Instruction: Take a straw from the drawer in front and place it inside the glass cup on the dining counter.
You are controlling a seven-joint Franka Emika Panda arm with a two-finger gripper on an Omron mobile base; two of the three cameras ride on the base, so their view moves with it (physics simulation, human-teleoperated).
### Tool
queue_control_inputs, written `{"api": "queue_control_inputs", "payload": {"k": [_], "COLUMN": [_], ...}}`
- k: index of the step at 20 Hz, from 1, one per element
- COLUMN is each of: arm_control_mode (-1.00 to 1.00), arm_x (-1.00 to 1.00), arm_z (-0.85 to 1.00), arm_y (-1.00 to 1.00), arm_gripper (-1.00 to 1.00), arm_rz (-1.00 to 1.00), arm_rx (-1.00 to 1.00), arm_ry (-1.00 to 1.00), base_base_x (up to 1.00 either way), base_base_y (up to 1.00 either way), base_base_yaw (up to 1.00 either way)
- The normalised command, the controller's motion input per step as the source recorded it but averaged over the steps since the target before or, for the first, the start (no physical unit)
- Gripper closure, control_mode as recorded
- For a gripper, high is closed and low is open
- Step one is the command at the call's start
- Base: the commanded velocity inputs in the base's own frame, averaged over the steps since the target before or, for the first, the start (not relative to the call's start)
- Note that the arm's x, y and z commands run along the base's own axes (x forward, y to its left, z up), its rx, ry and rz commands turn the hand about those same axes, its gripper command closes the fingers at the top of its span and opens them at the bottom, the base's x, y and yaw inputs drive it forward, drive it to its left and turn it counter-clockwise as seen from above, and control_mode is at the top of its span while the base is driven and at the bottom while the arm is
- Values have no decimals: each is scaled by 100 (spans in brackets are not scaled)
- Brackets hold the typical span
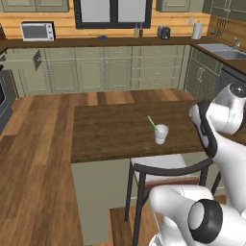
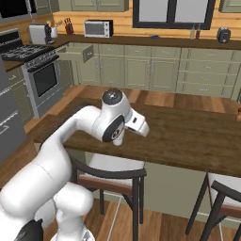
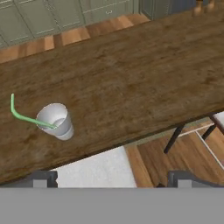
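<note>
**One straw in the cup, arm drawn clear**

One straw (image 1: 152, 121) standing in the glass cup (image 1: 161, 134), lower end inside, upper end leaning out over the rim and away to one side. Cup upright on the dark wood worktop (image 1: 110, 132), near the edge above the chair (image 1: 166, 175). Same pair seen from the hand camera: cup (image 3: 55, 121) with the green straw (image 3: 26, 116) bent at its tip.

Jaws (image 3: 112, 180) spread wide (only two dark tips low in the hand view), holding nothing, well apart from the cup and off past the worktop's edge, above the chair seat.

Drawer (image 2: 75, 52) hanging open at the far wall cabinets beside the stove (image 2: 40, 70), well apart from everything else.

Judged from the layout: placing step looks done, task at or very near its end. Next move, if any, calls for little more than keeping the arm away from the cup, since a light tumbler with a leaning straw would tip at a nudge.
</note>
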Motion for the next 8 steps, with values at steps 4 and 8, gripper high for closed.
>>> {"api": "queue_control_inputs", "payload": {"k": [4,8], "arm_control_mode": [-100,-100], "arm_x": [-33,-46], "arm_z": [-2,-3], "arm_y": [-18,-21], "arm_gripper": [-100,-100], "arm_rz": [-14,-10], "arm_rx": [-2,0], "arm_ry": [0,0], "base_base_x": [0,0], "base_base_y": [0,0], "base_base_yaw": [0,0]}}
